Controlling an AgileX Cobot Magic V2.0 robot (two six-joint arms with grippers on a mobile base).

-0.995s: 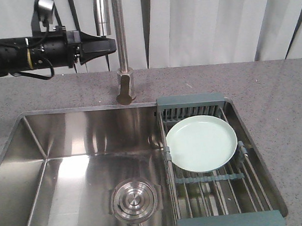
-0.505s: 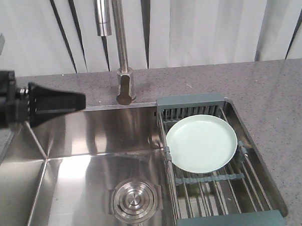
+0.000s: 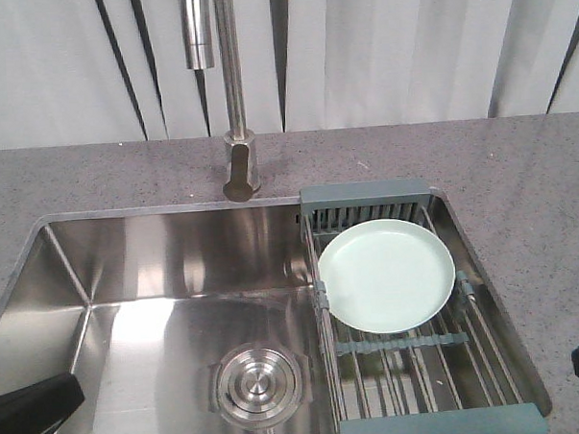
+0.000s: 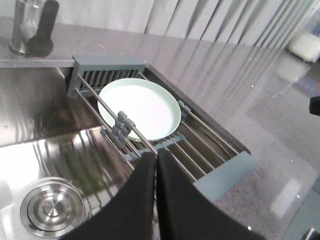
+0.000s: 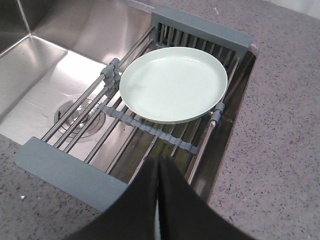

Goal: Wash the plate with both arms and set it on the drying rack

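Plate (image 3: 386, 275) lay flat on drying rack (image 3: 425, 360) across sink's (image 3: 157, 271) right end, toward far side, w/ nothing gripping it. Left gripper (image 4: 156, 159) and right gripper (image 5: 158, 165) both pressed closed, empty, clear of plate at near side.

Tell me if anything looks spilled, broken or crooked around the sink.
Nothing stands out. The plate lies flat on the drying rack, which sits squarely across the sink. No spill or damage shows.
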